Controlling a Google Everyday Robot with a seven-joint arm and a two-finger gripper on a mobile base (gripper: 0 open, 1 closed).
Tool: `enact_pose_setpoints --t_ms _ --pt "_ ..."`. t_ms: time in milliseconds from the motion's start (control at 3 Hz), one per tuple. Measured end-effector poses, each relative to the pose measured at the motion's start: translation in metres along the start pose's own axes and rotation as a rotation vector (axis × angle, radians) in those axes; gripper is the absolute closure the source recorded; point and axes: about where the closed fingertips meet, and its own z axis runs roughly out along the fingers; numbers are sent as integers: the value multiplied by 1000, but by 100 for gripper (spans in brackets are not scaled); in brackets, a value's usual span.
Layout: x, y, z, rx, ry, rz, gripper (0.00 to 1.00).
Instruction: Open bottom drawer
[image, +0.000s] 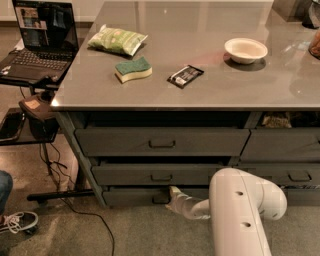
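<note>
The bottom drawer (132, 196) is the low dark grey front at the foot of the left stack, under two taller drawers. Its small dark loop handle (161, 198) sits at the centre. My gripper (173, 197) is at floor level, right beside the handle and touching or nearly touching it; which one I cannot tell. The white arm (240, 210) reaches in from the lower right and hides the right part of the drawer front. The drawer stands out only a little from its frame.
The grey counter (200, 95) holds a green bag (117, 39), a sponge (133, 69), a dark packet (185, 76) and a white bowl (245, 49). A laptop (40, 40) on a side stand, cables and a person's shoe (17, 222) are at the left.
</note>
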Motion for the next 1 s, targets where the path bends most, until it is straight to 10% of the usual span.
enact_pose_setpoints --t_ms 1000 --pt "4 3 -9 -7 3 23 100"
